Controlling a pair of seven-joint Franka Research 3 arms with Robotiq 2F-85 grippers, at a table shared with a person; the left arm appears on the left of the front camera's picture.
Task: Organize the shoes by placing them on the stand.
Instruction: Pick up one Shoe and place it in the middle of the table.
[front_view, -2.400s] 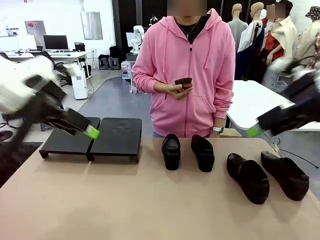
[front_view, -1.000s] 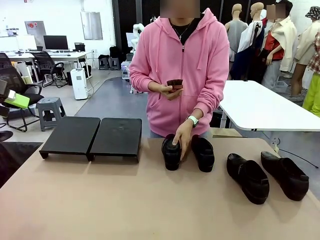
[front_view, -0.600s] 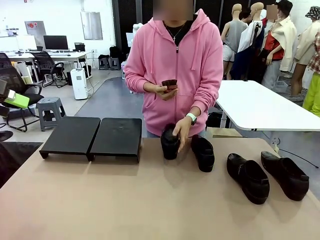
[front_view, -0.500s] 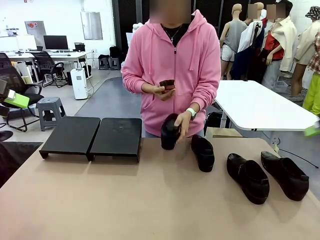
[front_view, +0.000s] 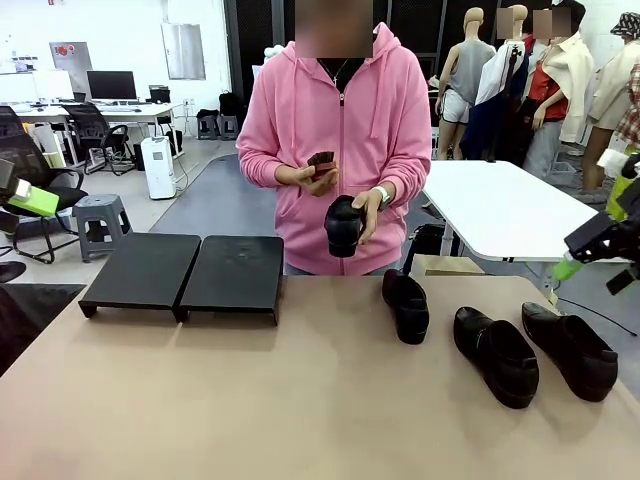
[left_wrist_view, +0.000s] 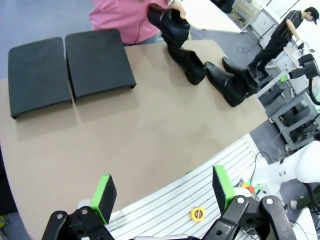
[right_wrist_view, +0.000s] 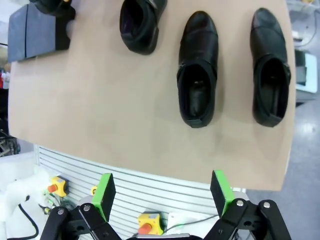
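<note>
Lifted off the table (front_view: 300, 400) since half a second ago, one shoe (front_view: 343, 225) is now hanging in the person's hand (front_view: 368, 212) above the far edge, just right of the stand (front_view: 185, 270), which is sitting toward the far left corner. Three other shoes (front_view: 497, 355) are lying along the right side, long axes running roughly near-to-far, though toe direction is hard to read. The right tool (front_view: 590, 268), spread and empty, is hovering nearer them. The left tool (left_wrist_view: 162, 192) is hanging spread too, off the near edge.
</note>
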